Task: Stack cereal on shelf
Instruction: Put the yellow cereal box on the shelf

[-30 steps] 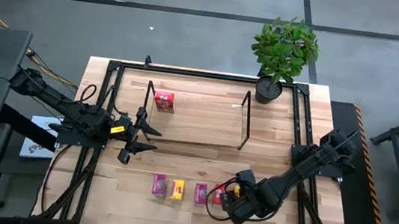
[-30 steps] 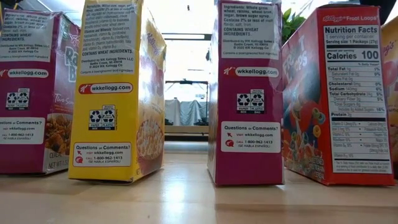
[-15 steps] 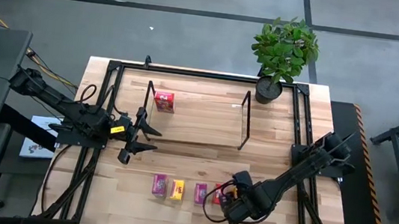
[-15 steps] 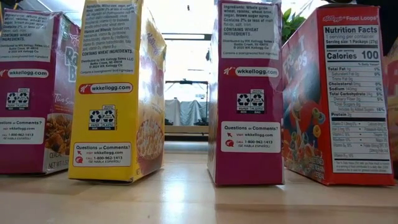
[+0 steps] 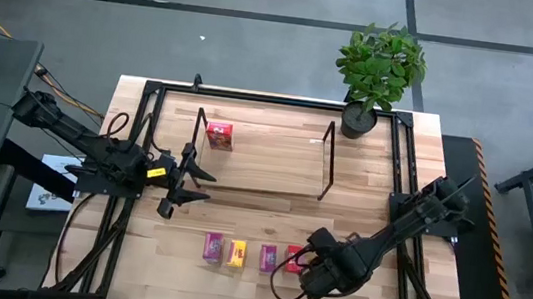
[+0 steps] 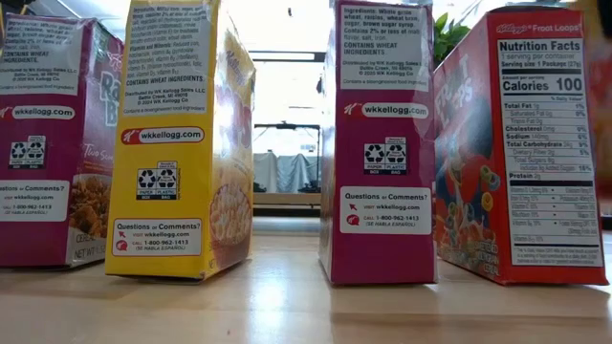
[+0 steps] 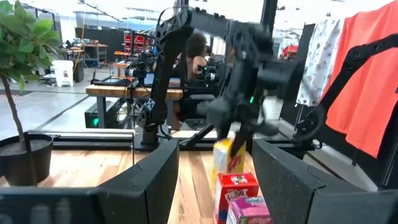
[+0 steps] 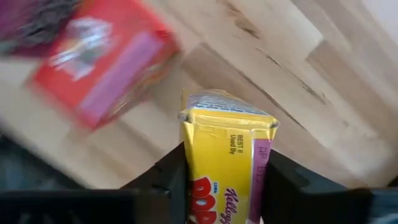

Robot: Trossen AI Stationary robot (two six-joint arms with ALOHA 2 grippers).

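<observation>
Right gripper (image 8: pixel 221 177) closing fingers around yellow cereal box (image 8: pixel 227 155), just beside red box (image 8: pixel 102 59). Next: lifting toward shelf (image 5: pixel 265 159). Left gripper (image 5: pixel 188 179) waiting half-open, empty.

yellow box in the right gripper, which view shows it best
The right wrist view: the yellow box fills the frame between the right gripper's fingers. The left wrist view shows it small and far off. In the high view the arm hides it; the low view misses it.

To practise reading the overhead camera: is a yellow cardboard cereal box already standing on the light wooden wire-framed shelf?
No: only one red cardboard cereal box stands on the light wooden shelf.
</observation>
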